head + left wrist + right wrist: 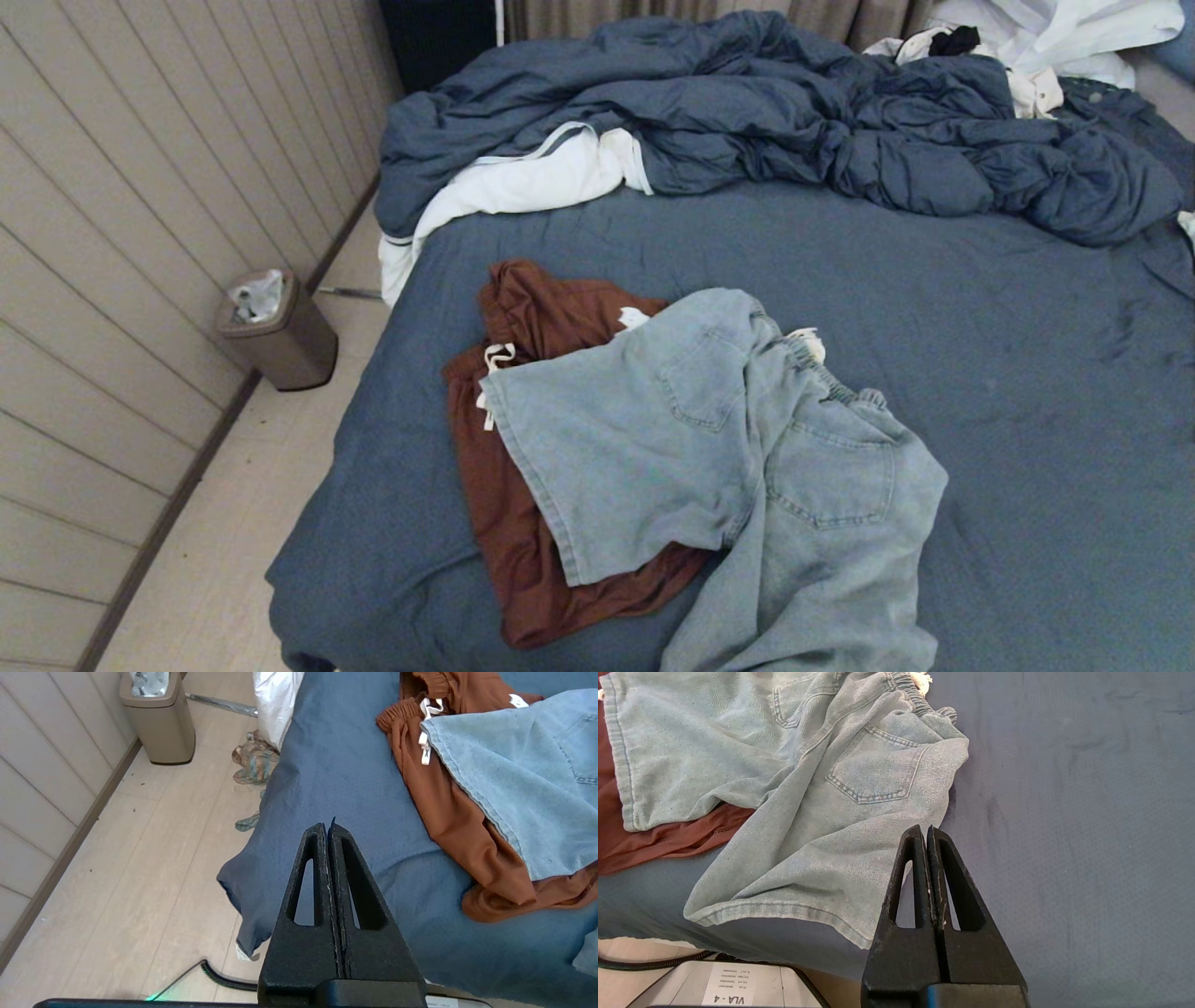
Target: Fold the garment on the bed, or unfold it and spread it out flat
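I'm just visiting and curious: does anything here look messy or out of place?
Yes. The light denim shorts lie crumpled on top of rust-brown shorts, not spread flat. The blue duvet is bunched at the bed's far end, and a patterned cloth lies on the floor.

Light denim shorts atop rust-brown shorts on the bed

Home bedroom: unmade bed with bunched duvet, clothes strewn, lidded bin by panelled wall, probably curtains beyond.

"VLA - 4" on grey box label
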